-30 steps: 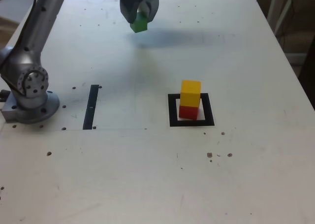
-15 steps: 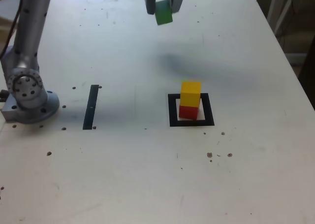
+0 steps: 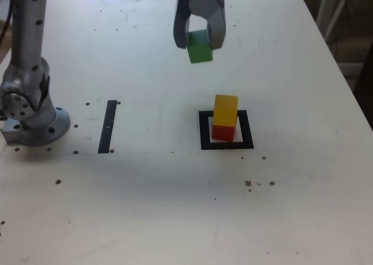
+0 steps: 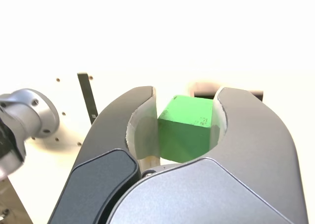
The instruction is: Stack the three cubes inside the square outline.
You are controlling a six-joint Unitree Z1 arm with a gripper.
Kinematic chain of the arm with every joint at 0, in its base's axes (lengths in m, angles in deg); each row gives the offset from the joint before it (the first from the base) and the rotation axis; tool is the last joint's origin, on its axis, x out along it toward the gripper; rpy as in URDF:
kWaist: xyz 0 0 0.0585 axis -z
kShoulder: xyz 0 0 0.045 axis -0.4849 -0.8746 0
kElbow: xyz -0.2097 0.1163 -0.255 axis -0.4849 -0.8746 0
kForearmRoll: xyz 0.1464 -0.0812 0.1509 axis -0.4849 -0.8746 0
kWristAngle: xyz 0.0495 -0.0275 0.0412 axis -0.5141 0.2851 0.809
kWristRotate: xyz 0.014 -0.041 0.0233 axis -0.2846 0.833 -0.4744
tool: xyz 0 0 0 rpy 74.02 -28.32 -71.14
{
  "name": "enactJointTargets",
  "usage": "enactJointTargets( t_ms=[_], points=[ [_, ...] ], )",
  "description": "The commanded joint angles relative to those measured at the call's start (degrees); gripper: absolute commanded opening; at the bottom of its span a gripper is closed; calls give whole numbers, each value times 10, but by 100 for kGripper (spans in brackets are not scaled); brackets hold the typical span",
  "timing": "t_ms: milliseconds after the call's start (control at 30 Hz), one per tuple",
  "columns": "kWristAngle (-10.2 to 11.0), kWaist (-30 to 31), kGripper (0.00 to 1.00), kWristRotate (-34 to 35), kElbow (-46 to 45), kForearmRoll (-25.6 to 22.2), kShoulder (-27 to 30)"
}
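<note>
- Since the earlier frames, the gripper (image 3: 200,42) has carried the green cube (image 3: 200,46) from the far edge of the table (image 3: 175,218) toward the middle, and now hangs in the air above the tabletop
- Gripper claw pinches the green cube between its two curved dark jaws; the wrist view shows the cube (image 4: 186,128) wedged between the pale inner pads (image 4: 142,130)
- Yellow cube (image 3: 225,110) sits on top of the red cube (image 3: 223,132), a two-block stack standing inside the black square outline (image 3: 204,134)
- Held green cube is behind that stack and toward the exterior view's left, well apart from it
- Thin black strip (image 3: 108,126) lies on the table near the arm's grey round base (image 3: 35,122), at the exterior view's left
</note>
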Motion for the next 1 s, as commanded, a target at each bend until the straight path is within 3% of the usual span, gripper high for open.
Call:
enactJointTargets(
  t_ms=[0,233,533,967],
  points=[
    [-3,27,0,16,3,-7,2],
    [-11,89,0,50,34,-17,-12],
    [-31,121,0,59,109,-34,-91],
    [-11,117,0,57,105,-35,-113]
  ],
)
